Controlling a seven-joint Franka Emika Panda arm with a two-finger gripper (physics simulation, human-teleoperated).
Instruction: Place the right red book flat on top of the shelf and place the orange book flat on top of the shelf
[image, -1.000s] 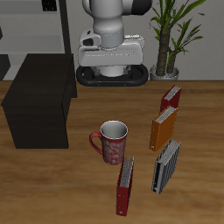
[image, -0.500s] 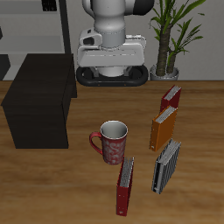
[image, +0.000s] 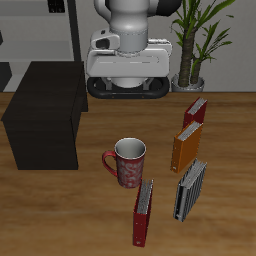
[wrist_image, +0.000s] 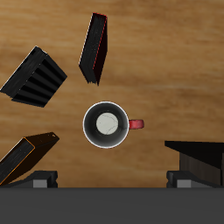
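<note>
Wooden tabletop (image: 80, 215) filled both views, with a potted plant (image: 195, 40) at its back edge. The gripper (wrist_image: 112, 179) hung high over the mug (image: 127, 162); only the finger bases showed, so I could not tell how far the jaws stood apart. The right red book (image: 144, 211) stood on edge at the back right of the table, just behind the orange book, its long axis running front to back. It looked thin, bright red, with pale page edges. The orange book (image: 185, 146) stood upright farther forward, and the shelf (image: 45, 115), a black box, sat towards the table's side edge.
</note>
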